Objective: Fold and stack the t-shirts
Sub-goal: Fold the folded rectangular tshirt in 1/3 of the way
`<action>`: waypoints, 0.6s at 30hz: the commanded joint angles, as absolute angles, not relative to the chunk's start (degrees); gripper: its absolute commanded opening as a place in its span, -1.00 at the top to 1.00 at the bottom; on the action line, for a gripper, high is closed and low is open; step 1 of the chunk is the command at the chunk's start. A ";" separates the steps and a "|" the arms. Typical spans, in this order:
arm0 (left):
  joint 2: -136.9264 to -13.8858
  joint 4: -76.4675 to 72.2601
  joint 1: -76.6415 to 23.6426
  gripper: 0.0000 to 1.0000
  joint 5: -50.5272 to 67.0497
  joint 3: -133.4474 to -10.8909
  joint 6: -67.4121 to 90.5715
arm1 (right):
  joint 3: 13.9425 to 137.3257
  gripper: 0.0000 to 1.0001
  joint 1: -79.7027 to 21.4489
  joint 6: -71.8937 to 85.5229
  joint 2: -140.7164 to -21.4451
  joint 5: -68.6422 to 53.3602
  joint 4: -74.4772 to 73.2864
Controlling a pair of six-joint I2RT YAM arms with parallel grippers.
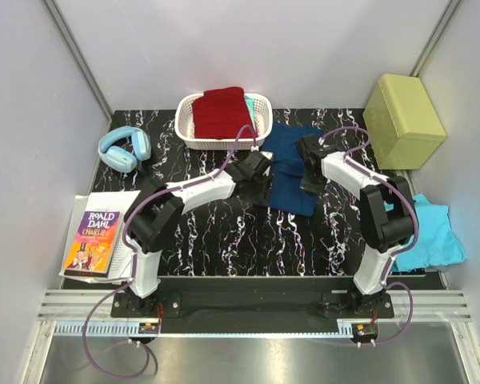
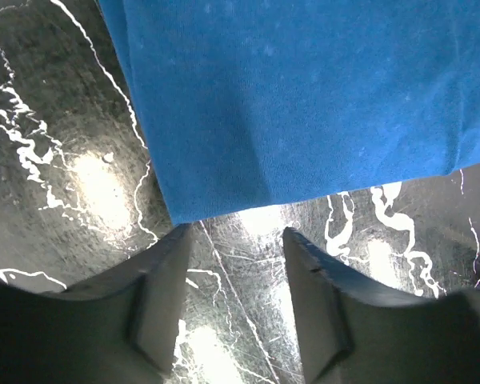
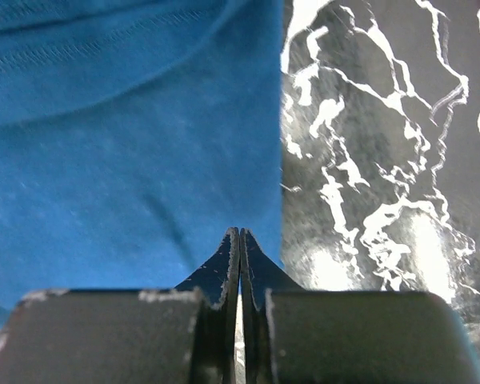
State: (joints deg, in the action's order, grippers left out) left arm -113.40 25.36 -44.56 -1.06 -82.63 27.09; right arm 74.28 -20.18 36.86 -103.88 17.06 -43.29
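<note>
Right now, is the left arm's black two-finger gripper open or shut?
Open: the left gripper shows marbled tabletop between its spread fingers, short of the blue cloth t-shirt.

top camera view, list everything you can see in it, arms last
basket: one, white, back centre of the table
red t-shirt: one, dark red, folded in the basket
teal cloth: one sliver, beside the red t-shirt in the basket
blue t-shirt: one, navy, on the table between the two grippers
turquoise t-shirt: one, turquoise, crumpled at the right edge
box: one, yellow-green, back right
headphones: one pair, light blue, back left
book: one, orange and purple, on white papers at the left
table: black with white veins
left gripper: open, empty, at the blue t-shirt's corner
right gripper: shut, at the blue t-shirt's edge
</note>
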 commanded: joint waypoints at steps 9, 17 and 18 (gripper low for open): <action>-113.55 21.00 -44.30 0.03 2.90 -84.46 27.60 | 92.09 1.00 -20.30 34.89 -116.27 16.35 -41.13; -114.35 21.45 -44.30 0.05 4.39 -83.67 27.51 | 97.81 1.00 -19.69 34.80 -123.57 17.57 -42.71; -114.35 21.53 -44.30 0.05 4.31 -83.32 27.42 | 98.34 1.00 -19.60 34.72 -124.27 18.27 -42.71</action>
